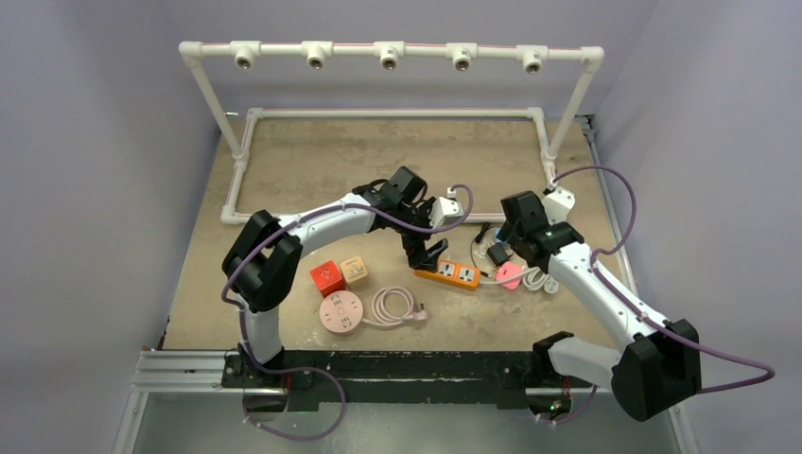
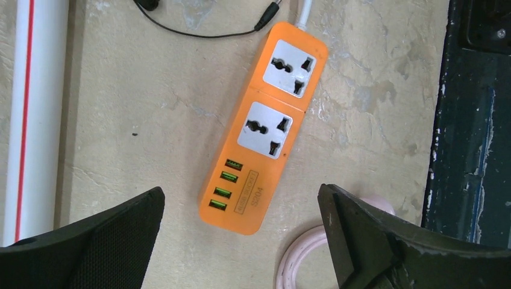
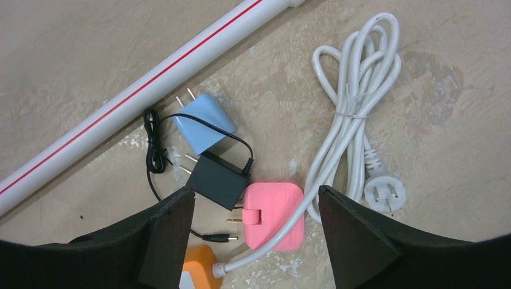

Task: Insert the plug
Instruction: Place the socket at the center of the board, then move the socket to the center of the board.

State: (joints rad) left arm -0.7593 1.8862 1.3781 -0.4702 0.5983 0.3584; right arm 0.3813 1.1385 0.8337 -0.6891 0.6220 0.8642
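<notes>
Trouble looks likeliest at the pick. The right pincer (image 3: 256, 198) hangs released and empty over a pink plug (image 3: 274, 217) lying flat toward the counter's right edge. A black adapter (image 3: 217, 177) sits close against one side of the plug and a white cord (image 3: 355, 102) runs across its top. Closing there could catch a neighbour or snag its thin lead. The left pincer (image 2: 240, 201), also released and empty, hovers above the orange power strip (image 2: 265, 129) near the counter's middle, both sockets vacant. If it isn't steadied, the strip may slide under a push. A blue adapter (image 3: 203, 120) and a white pipe (image 3: 138, 90) lie beyond.
</notes>
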